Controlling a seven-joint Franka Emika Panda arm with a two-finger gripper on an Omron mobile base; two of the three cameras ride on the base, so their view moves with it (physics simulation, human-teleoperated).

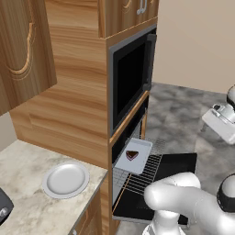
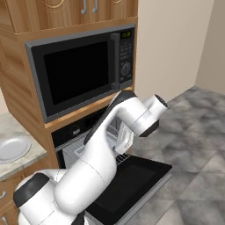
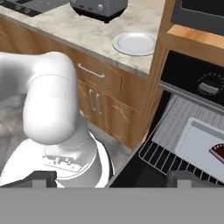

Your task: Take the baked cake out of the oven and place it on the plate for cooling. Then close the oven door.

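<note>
The cake (image 1: 132,155) sits in the middle of the left base view, a small dark wedge on a grey tray (image 1: 137,163) that rests on the pulled-out rack (image 1: 147,176). It looks light, soft and crumbly, so I would pinch it gently across its two slanted flanks, low down. Its tip points toward the bottom of that frame and its long axis runs along the tray's length. In the hand view it peeks in at the right edge (image 3: 218,152). The oven (image 1: 131,137) stands open, its door (image 1: 176,167) dropped flat. The plate (image 1: 66,179) waits on the counter (image 1: 23,183) at lower left. The gripper (image 3: 111,179) is released, jaws wide, holding nothing.
</note>
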